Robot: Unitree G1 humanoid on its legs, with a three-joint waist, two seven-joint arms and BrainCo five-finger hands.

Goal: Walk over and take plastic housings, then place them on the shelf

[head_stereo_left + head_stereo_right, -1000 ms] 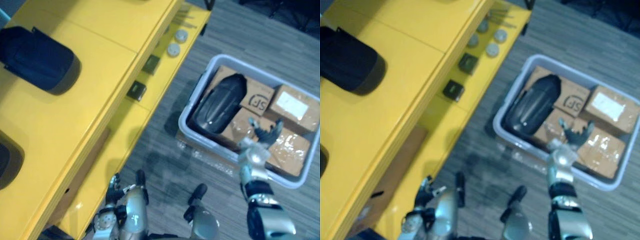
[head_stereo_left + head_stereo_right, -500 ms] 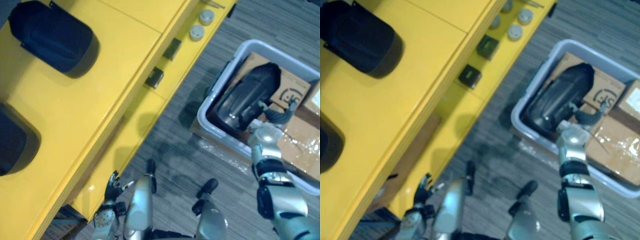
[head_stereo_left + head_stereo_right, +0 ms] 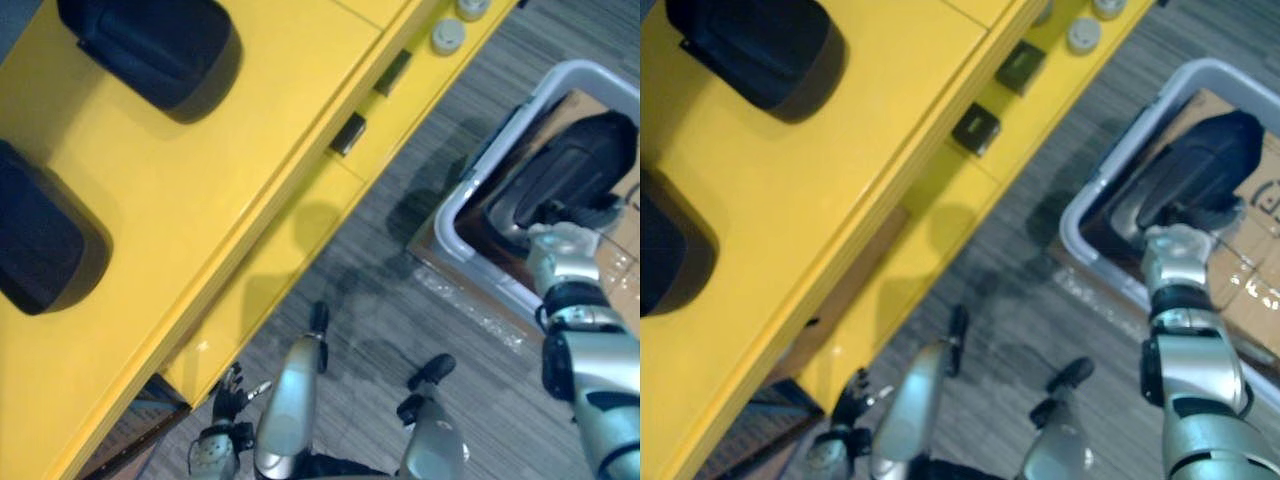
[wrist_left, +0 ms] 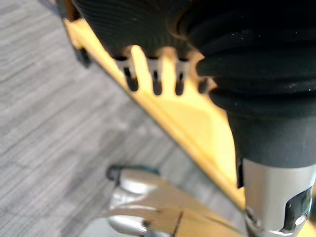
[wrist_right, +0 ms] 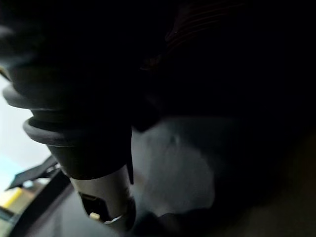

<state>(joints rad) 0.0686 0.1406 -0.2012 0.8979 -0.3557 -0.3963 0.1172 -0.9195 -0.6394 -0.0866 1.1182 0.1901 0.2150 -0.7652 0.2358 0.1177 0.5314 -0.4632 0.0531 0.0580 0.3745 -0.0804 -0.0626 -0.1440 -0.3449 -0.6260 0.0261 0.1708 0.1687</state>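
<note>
A black plastic housing (image 3: pixel 1200 165) lies in a grey-white bin (image 3: pixel 1087 205) on the floor at the right. My right hand (image 3: pixel 1175 246) is down in the bin against the housing's near end; its wrist view is dark, with the housing's glossy surface (image 5: pixel 173 163) very close. Two more black housings (image 3: pixel 150 45) (image 3: pixel 35 230) rest on top of the yellow shelf (image 3: pixel 220 200) at the left. My left hand (image 3: pixel 226 395) hangs low beside the shelf's near end, open and holding nothing.
Cardboard boxes (image 3: pixel 1260 255) lie in the bin beside the housing. Two small black boxes (image 3: pixel 977 128) (image 3: pixel 1020 66) and round white discs (image 3: pixel 448 35) sit on the shelf's lower ledge. Grey carpet (image 3: pixel 400 290) runs between the shelf and the bin.
The camera has swung, shifting the whole scene. My right hand has moved from over the cardboard boxes to the near end of the housing in the bin. The left hand stays low.
</note>
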